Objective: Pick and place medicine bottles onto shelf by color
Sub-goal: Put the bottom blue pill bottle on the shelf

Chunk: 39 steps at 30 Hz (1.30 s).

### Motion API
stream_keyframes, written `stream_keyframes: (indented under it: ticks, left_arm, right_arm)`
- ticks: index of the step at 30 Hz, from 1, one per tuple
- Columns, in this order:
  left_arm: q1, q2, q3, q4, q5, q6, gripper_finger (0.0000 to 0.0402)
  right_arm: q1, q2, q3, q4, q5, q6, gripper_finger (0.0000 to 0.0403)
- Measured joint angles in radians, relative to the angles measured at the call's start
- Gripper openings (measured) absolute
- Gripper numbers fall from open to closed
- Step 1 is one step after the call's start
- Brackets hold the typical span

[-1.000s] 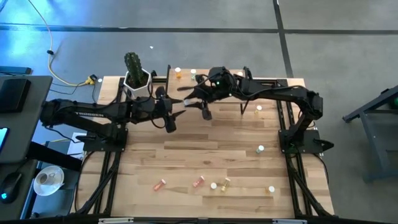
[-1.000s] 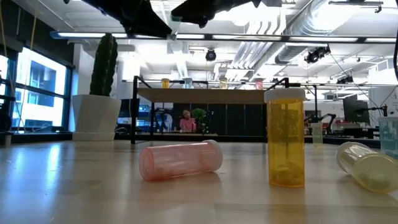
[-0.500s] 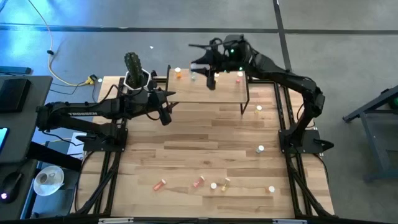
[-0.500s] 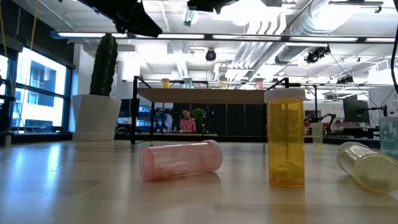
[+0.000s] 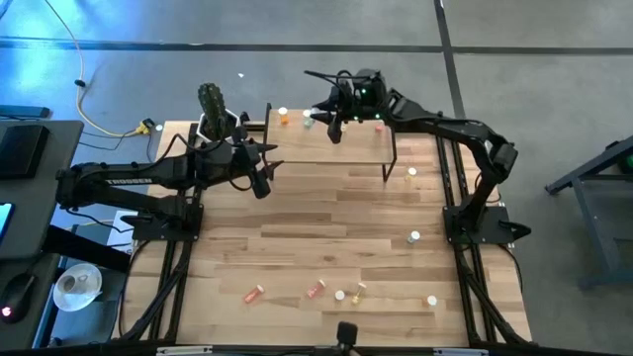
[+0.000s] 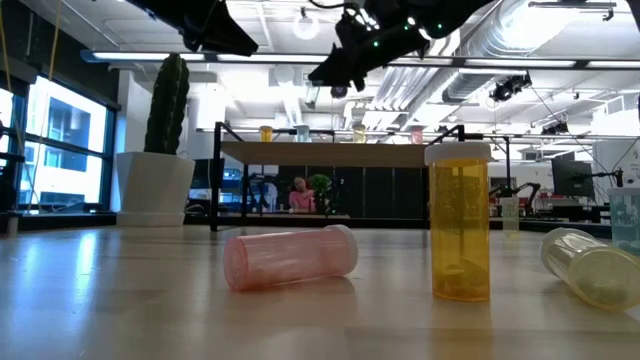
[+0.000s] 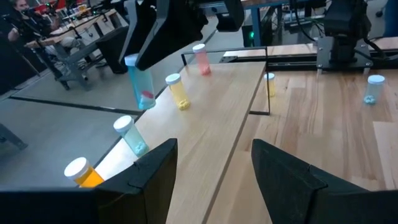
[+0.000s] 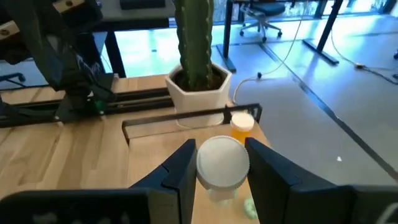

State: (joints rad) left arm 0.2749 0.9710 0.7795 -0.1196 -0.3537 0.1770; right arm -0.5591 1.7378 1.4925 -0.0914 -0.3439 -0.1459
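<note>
The wooden bench [image 5: 326,227] is carrying the shelf [image 5: 336,146] at its far edge. My right end effector [image 5: 333,123] is hanging above that shelf, gripping a pale green bottle [image 7: 141,89] by its white cap. My left end effector [image 5: 259,178] is waiting just beside the shelf, fingers apart, holding nothing.

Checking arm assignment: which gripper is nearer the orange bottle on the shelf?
Right. The right gripper, shut on a pale bottle, hangs over the shelf beside the orange bottle. The left gripper, open, sits off the shelf's near-left corner.
</note>
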Motion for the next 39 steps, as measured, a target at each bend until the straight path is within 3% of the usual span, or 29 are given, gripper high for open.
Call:
stream_keyframes:
  ticks: [9, 16, 39]
  left_arm:
    - [0.000, 0.000, 0.000, 0.000, -0.001, 0.002, 0.0197]
    - [0.011, 0.000, 0.000, -0.002, 0.000, 0.002, 0.0197]
    - [0.042, 0.000, 0.000, -0.012, 0.002, -0.008, 0.0197]
  right_arm:
    - [0.012, 0.014, 0.047, 0.018, 0.006, 0.039, 0.0107]
    - [0.013, 0.104, 0.150, -0.112, 0.031, 0.037, 0.0107]
    - [0.028, 0.195, 0.152, -0.198, 0.011, 0.036, 0.0107]
